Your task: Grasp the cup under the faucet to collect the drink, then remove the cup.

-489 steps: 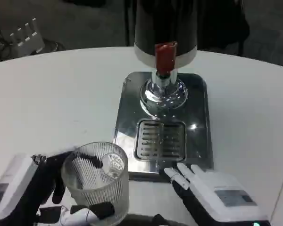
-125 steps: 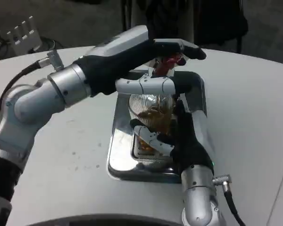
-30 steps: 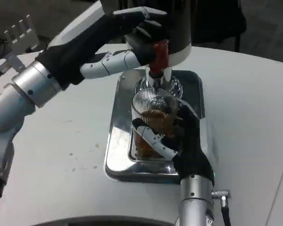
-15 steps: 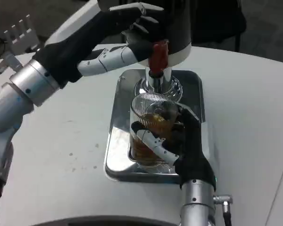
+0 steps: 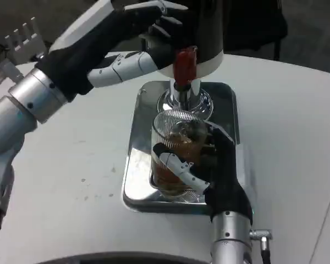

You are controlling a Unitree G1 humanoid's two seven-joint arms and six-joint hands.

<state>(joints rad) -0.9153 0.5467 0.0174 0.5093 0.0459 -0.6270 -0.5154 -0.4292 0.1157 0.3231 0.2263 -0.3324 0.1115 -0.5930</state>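
Fingers (image 5: 179, 165) of right hand (image 5: 217, 173) wrap cup (image 5: 176, 151) | left hand (image 5: 148, 33) clenched state unclear

Ribbed cup (image 5: 177, 144), amber-filled, below faucet (image 5: 183, 82)

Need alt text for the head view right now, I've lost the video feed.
The right hand grips a ribbed glass cup partly filled with brown drink, over the steel drip tray just in front of the chrome faucet. The left hand is raised beside the dispenser's red lever. The tray sits on a white table.
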